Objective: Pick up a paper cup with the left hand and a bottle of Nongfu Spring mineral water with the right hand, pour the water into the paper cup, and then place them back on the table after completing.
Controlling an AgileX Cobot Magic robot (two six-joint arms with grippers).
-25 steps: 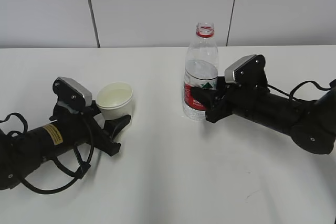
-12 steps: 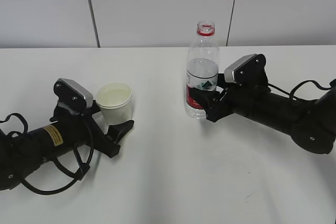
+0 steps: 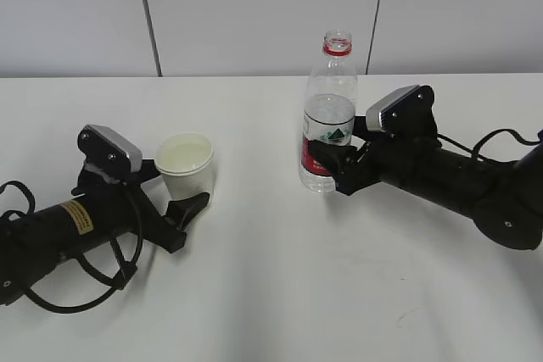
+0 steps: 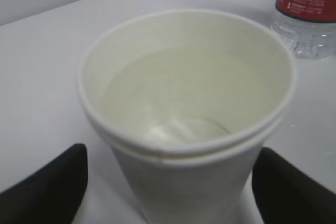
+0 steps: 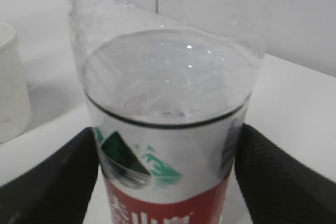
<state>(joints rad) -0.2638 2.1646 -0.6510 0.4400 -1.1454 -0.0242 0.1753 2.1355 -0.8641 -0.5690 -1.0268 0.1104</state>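
From the side of the room, the white paper cup (image 3: 186,164) stands upright on the large plain white table (image 3: 280,286), left of centre, and the clear plastic water bottle with the red and white label (image 3: 327,116) stands upright right of centre, its cap off and a red ring at its neck. The two are well apart.

The left hand (image 3: 174,201), a black arm with a yellow sticker and looping cable, lies low with its fingers on either side of the cup. Its own camera shows more: both black fingertips (image 4: 50,184) stand clear of the cup's wall with white table showing in between, so the jaws are spread and not gripping. That close view also shows water lying in the cup (image 4: 186,114), which the room view barely hints at, and the bottle's base (image 4: 307,11) at the top right corner.

The right hand (image 3: 327,165), a thicker black arm, flanks the bottle at label height. Its camera shows the water line inside the bottle (image 5: 163,119) just above the label, and black fingers (image 5: 50,182) on both sides; whether they touch the plastic I cannot tell.

Behind the table runs a pale panelled wall (image 3: 254,10) with two dark seams.

One cup, one bottle, two arms.
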